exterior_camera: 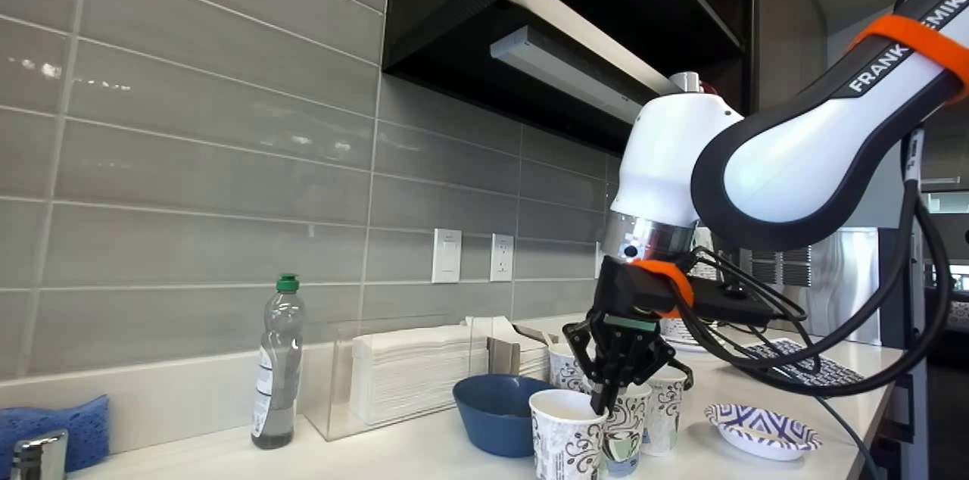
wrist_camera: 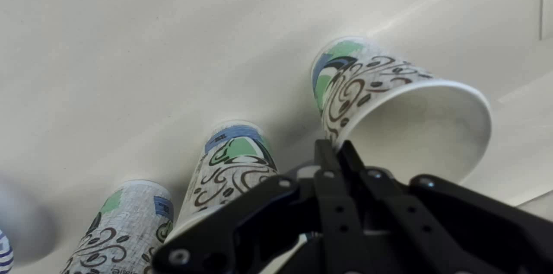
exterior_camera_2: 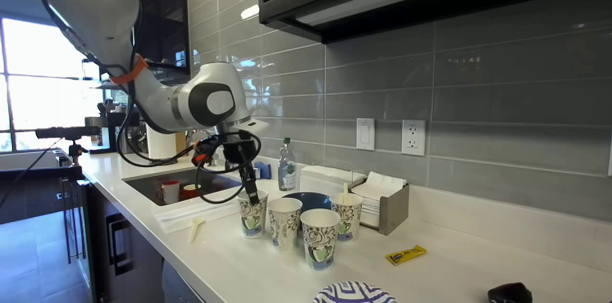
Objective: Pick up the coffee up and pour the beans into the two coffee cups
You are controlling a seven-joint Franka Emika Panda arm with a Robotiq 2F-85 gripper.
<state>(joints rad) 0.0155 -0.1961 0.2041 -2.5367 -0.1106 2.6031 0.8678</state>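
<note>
At the tips of the end effector, a paper cup stands on the table, upright as far as the views show; the cups look much alike, but the one in the grip is presumably the one to pour from. The end effector is clamped together on its wall at the rim, straddling it on the side toward the other cups. The paper cup is probably light and soft, its thin wall likely to crease under a hard squeeze, and its smooth outside perhaps a little slippery. The rim is likely its stiffest part, so this is a sensible place to pinch, yet a one-sided hold probably lets it swing, especially if beans weigh down its bottom, which is out of sight. A hold around the body is perhaps steadier, but a nearer cup stands close beside the end effector and leaves little room; a farther cup stands beyond that, and those two probably take the beans.
</note>
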